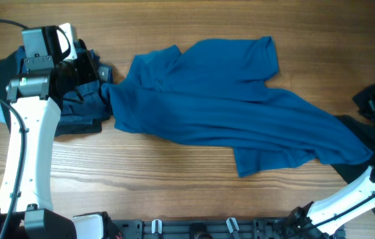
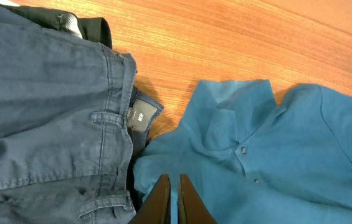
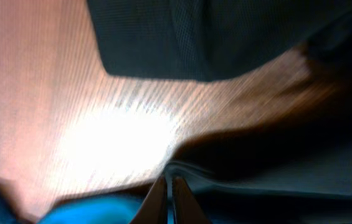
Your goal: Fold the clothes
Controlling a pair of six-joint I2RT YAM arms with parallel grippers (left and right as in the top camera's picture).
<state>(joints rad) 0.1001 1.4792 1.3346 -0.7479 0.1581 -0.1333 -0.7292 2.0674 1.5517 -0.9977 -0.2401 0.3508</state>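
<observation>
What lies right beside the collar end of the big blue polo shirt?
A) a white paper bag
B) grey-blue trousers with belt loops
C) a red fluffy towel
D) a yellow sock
B: the left wrist view shows grey-blue cloth trousers, with belt loops and a small label on the waistband, lying right beside the collar end of the medium-blue short-sleeved polo shirt.

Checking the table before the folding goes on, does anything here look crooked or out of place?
Yes. The blue polo shirt lies slanted across the table, rumpled rather than flat, its collar end pressed against the dark jeans at the left.
</observation>
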